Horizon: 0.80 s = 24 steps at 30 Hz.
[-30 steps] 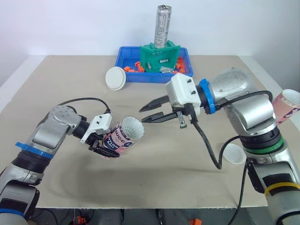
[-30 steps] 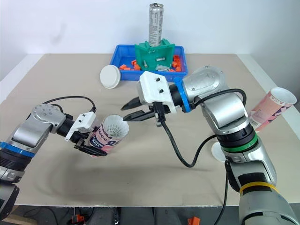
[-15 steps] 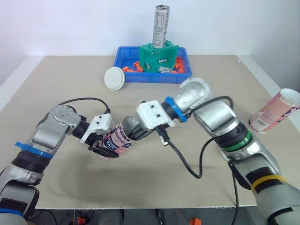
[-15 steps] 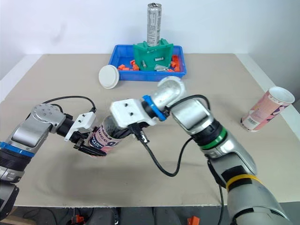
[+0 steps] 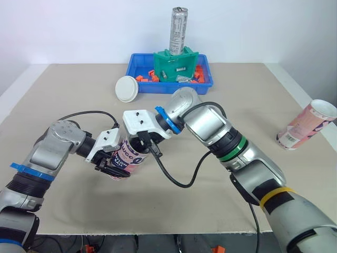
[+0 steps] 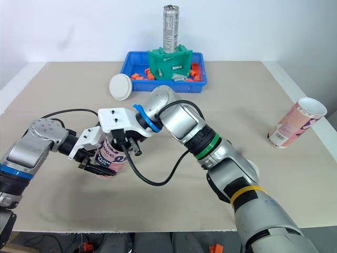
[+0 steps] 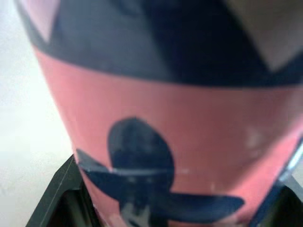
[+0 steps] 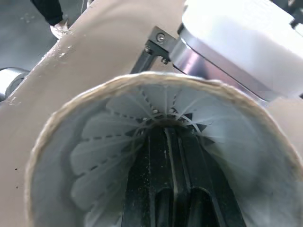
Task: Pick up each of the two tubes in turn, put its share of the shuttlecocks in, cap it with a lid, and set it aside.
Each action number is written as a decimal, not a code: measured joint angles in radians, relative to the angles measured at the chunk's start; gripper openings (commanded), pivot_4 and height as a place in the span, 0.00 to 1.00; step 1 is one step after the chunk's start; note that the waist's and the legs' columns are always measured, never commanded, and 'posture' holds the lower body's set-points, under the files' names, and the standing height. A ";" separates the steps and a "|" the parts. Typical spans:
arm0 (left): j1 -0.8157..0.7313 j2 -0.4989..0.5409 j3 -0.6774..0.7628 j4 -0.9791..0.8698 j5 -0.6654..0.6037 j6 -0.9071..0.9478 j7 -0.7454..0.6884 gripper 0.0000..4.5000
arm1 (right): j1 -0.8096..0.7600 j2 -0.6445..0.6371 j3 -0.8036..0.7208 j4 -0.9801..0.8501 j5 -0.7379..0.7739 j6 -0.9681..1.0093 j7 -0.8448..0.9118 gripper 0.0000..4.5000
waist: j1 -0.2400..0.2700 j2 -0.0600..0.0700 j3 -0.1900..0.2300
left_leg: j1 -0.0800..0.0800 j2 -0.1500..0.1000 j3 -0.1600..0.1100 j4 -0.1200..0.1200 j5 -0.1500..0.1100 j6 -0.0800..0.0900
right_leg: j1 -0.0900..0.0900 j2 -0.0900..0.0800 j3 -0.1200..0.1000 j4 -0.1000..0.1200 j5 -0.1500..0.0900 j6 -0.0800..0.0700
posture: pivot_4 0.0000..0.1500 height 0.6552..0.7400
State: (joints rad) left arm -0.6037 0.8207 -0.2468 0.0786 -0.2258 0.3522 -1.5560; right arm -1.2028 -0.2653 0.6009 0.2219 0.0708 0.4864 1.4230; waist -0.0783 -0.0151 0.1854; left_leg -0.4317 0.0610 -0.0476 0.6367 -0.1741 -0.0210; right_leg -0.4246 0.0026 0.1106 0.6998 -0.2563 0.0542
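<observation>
Left gripper [image 5: 112, 162], well in front of the blue tray [image 5: 158, 88] and off its left corner: fingers clamped round the lower body of a pink-and-dark tube [image 5: 128, 153]

Tube held off the table, tilted, open mouth turned up toward the tray side

White lid [image 5: 128, 88] tilted up on its edge, touching or just beside the tray's left front corner

Right gripper [image 8: 173, 142], in front of the tray's left half: black fingers drawn narrow, near together, pushed down into the tube's mouth. From the right wrist, their tips sit in the white feather skirt of a shuttlecock [image 8: 102, 158] inside the tube

In the tray: green block [image 5: 176, 66] with a silver can [image 5: 178, 29] upright on it, orange bits around

Second tube [image 5: 305, 125], far right of the tray at the table's edge, standing upright, mouth open
</observation>
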 measured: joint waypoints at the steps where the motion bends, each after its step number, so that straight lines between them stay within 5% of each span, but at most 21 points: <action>1: -0.001 -0.018 0.000 -0.002 -0.001 -0.003 0.003 0.70 | 0.000 -0.022 -0.022 -0.009 0.021 0.014 0.023 0.01 | 0.003 0.000 0.000 | 0.000 0.000 -0.001 0.000 0.000 -0.001 | 0.000 0.001 0.000 0.000 0.000 0.000 | 1.00 0.62; 16: -0.022 -0.101 0.022 0.003 -0.031 -0.039 0.048 0.70 | 0.006 -0.454 -0.320 -0.189 0.291 0.045 0.143 0.01 | 0.007 0.000 0.002 | -0.006 -0.001 -0.008 -0.002 0.003 -0.006 | -0.002 0.000 -0.005 -0.001 -0.003 0.000 | 1.00 0.62; 22: -0.054 -0.225 0.079 0.015 -0.106 -0.074 0.119 0.70 | 0.220 -0.672 -0.332 -0.230 0.207 0.002 0.133 0.61 | 0.014 0.001 0.003 | -0.007 -0.005 -0.007 -0.002 0.003 -0.006 | -0.002 -0.004 -0.004 -0.002 -0.004 0.003 | 1.00 0.62; 24: -0.057 -0.260 0.080 0.026 -0.110 -0.082 0.134 0.70 | 0.257 -0.721 -0.333 -0.238 0.191 -0.004 0.134 0.68 | 0.016 0.003 0.005 | -0.007 -0.007 -0.007 -0.002 0.003 -0.006 | -0.002 -0.005 -0.004 -0.002 -0.004 0.003 | 1.00 0.62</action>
State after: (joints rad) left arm -0.6610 0.5604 -0.1673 0.1050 -0.3354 0.2702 -1.4222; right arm -0.9462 -0.9862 0.2678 -0.0165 0.2615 0.4827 1.5566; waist -0.0620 -0.0124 0.1900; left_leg -0.4384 0.0544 -0.0546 0.6349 -0.1710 -0.0272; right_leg -0.4264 -0.0021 0.1070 0.6982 -0.2605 0.0574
